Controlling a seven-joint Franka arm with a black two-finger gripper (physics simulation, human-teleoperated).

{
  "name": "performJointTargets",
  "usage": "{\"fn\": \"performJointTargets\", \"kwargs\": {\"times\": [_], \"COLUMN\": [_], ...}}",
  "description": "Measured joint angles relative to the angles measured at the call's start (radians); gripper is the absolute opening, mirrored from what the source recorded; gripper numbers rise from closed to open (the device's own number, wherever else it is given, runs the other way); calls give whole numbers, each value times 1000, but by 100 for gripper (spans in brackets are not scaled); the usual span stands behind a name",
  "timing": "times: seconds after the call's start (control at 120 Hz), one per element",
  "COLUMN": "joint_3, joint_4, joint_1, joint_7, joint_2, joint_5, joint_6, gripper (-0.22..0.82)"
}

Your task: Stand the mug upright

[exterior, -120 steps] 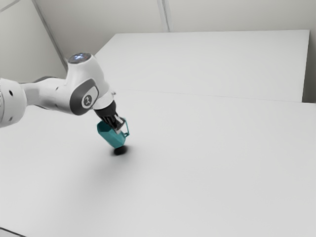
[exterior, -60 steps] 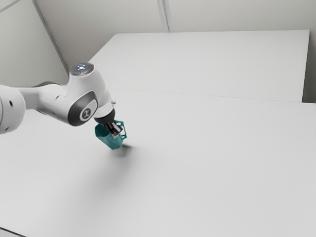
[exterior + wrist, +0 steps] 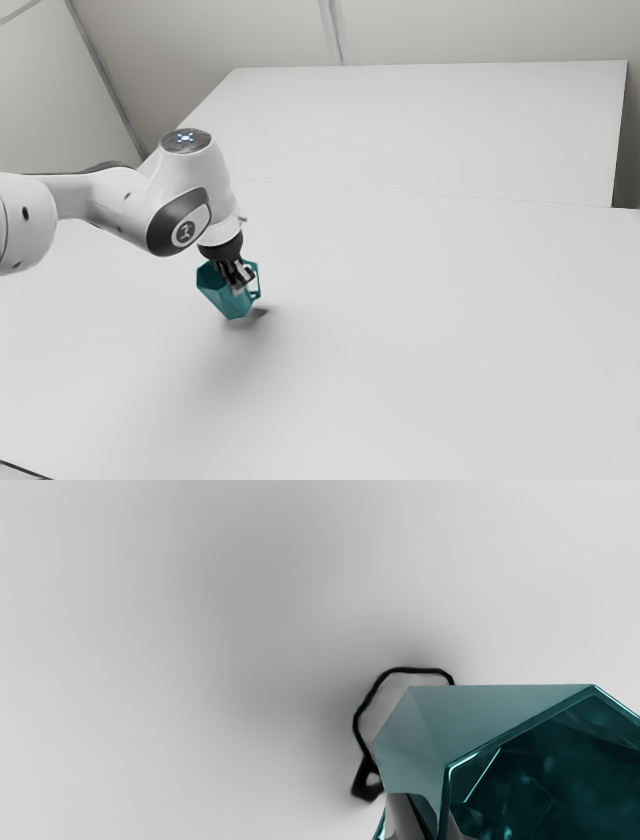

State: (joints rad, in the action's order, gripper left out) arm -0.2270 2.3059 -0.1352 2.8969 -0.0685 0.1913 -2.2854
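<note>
Teal mug (image 3: 222, 298), tilted, mouth (image 3: 540, 775) slanting up toward the exterior view's left, base lowest. Pinched by its wall in the black gripper (image 3: 240, 284): in the wrist view, one finger (image 3: 400, 817) against the outside, the other (image 3: 456, 832) reaching inside the mouth. Handle (image 3: 258, 282) toward the exterior view's right. Not upright at this slant. Judged as the righting step, with the mug in the grip and low over its resting place. Calls next for turning out the tilt until the base faces squarely down, then easing it flat before letting go. Likely to topple toward the mouth's side if released too soon. Just beside the base, a dark shadow (image 3: 262, 312) on the pale table (image 3: 420, 330); cannot tell whether touching down or hanging slightly clear. Higher up, white arm (image 3: 190, 200), reaching in from the exterior view's left. Farthest off, a plain grey wall (image 3: 470, 30).
</note>
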Motion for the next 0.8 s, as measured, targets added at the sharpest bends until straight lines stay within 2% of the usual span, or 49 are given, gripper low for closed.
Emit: {"fn": "performJointTargets", "kwargs": {"times": [0.6,0.617,0.8], "joint_3": [-4,-4,-7], "joint_4": [-2,-2,-2], "joint_1": [3,3,0], "joint_7": [0,0,0], "joint_2": [50,50,39], "joint_5": [2,2,9], "joint_6": [26,26,28], "gripper": [-18,-17,23]}}
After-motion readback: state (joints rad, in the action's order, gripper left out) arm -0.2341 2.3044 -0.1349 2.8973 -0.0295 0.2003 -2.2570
